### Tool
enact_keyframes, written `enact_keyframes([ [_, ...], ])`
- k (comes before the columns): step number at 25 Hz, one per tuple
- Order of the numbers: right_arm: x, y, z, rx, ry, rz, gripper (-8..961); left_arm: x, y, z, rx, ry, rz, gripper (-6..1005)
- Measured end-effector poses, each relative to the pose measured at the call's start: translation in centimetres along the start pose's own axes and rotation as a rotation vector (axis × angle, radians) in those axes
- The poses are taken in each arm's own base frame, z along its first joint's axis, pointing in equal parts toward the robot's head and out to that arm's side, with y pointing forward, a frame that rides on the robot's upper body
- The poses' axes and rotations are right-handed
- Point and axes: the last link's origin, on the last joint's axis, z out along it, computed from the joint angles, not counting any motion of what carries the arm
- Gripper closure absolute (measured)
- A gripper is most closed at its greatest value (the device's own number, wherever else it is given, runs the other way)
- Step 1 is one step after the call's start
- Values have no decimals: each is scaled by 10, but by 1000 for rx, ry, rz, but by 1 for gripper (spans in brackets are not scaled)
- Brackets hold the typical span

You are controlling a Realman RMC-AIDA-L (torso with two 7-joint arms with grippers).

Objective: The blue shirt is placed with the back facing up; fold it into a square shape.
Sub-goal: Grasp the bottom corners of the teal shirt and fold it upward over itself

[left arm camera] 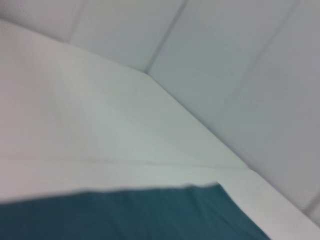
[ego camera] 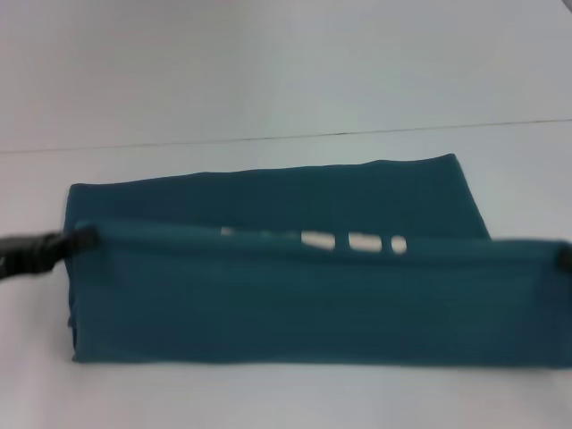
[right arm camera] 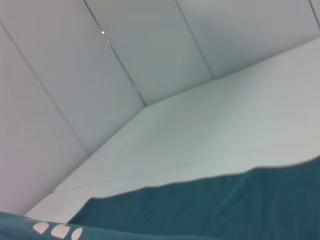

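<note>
Lifting blue shirt (ego camera: 295,295): soft, limp, light; I hold its edge corners, left gripper (ego camera: 82,239) apparently pinching; right gripper (ego camera: 565,257) undeterminable.

So the head cam sits up high and looks forward and down at the white table (ego camera: 268,80), with the blue shirt (ego camera: 295,304) filling most of the lower frame, pretty close in. The left wrist cam rides low beside the cloth, facing out across the shirt (left arm camera: 150,215) toward the table's far corner and the wall panels (left arm camera: 240,60). The right wrist cam does the same from the other end, catching the shirt (right arm camera: 210,205) and its white lettering (right arm camera: 60,230). All three share that teal fabric and bare tabletop beyond it.
</note>
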Motion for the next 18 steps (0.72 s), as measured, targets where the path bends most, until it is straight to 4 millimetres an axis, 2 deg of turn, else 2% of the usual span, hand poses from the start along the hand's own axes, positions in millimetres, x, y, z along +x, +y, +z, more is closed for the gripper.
enact_keyframes([
  [4, -22, -12, 36, 56, -10, -27, 928, 22, -13, 32, 94, 29, 16, 992],
  [7, -33, -18, 65, 106, -11, -52, 928, 31, -21, 51, 175, 51, 18, 992],
  [12, -45, -21, 109, 177, 4, -116, 928, 35, -29, 75, 276, 51, 28, 992],
  [18, -46, -18, 148, 242, 42, -187, 928, 35, -32, 91, 370, 58, 62, 992],
])
